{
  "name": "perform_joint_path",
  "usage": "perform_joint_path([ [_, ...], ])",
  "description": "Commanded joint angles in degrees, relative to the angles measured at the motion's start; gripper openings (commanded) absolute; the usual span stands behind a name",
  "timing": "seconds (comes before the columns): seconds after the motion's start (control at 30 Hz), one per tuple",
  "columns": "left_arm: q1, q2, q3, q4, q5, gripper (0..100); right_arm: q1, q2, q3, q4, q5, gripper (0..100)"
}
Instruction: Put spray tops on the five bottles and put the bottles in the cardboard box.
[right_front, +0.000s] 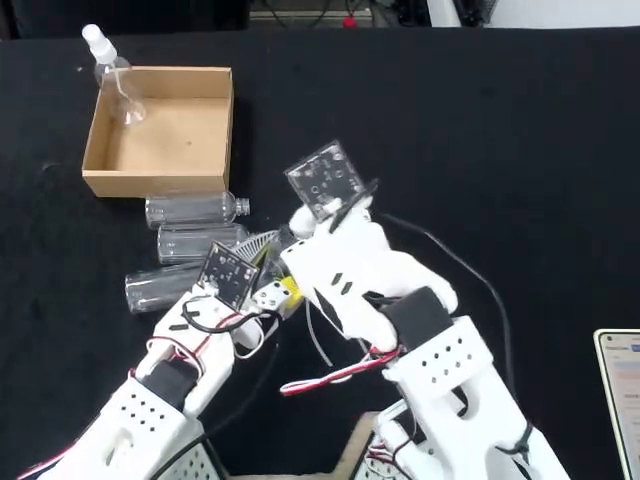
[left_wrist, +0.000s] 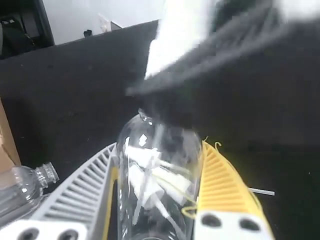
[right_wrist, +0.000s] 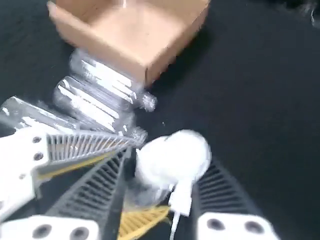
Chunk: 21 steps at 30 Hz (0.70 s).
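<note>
My left gripper (left_wrist: 157, 192) is shut on a clear upright bottle (left_wrist: 157, 180), held between its grey and yellow fingers. In the right wrist view a white spray top (right_wrist: 172, 160) sits at that bottle's neck, and my right gripper (right_wrist: 165, 197) is opening around it. From above, both grippers meet near the table's middle, left gripper (right_front: 262, 250) below right gripper (right_front: 295, 230). Three open clear bottles (right_front: 195, 209) lie side by side in front of the cardboard box (right_front: 150, 183). A bottle with a spray top (right_front: 115, 80) leans in the box's far corner.
A screen device (right_front: 620, 390) lies at the table's right edge. Red, white and black cables hang between the two arms. The black table stretches bare to the right and behind the arms.
</note>
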<state>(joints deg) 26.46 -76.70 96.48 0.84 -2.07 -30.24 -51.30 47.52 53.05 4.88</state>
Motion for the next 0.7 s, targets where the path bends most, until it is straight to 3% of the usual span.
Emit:
perform_joint_path([
  [0.0,-2.3,-0.9,1.0,-1.6,0.0,12,-0.9,0.2,-3.2,0.5,0.4,20.4],
  [0.27,-2.1,-0.9,1.2,-1.6,0.0,12,-0.8,-8.8,-16.9,9.8,0.5,20.2],
  [0.37,-2.1,-0.9,1.2,-1.6,0.0,12,-0.5,-13.4,-20.1,10.9,0.4,9.5],
  [0.43,-2.1,-0.9,1.1,-1.6,0.0,12,-0.5,-14.5,-18.9,9.5,0.6,0.7],
  [0.5,-2.1,-0.9,1.1,-1.6,0.0,12,-0.5,-14.5,-15.7,7.0,0.6,4.9],
  [0.67,-2.1,-0.9,1.3,-1.6,0.0,12,2.3,-14.5,-2.9,-6.1,0.2,1.2],
])
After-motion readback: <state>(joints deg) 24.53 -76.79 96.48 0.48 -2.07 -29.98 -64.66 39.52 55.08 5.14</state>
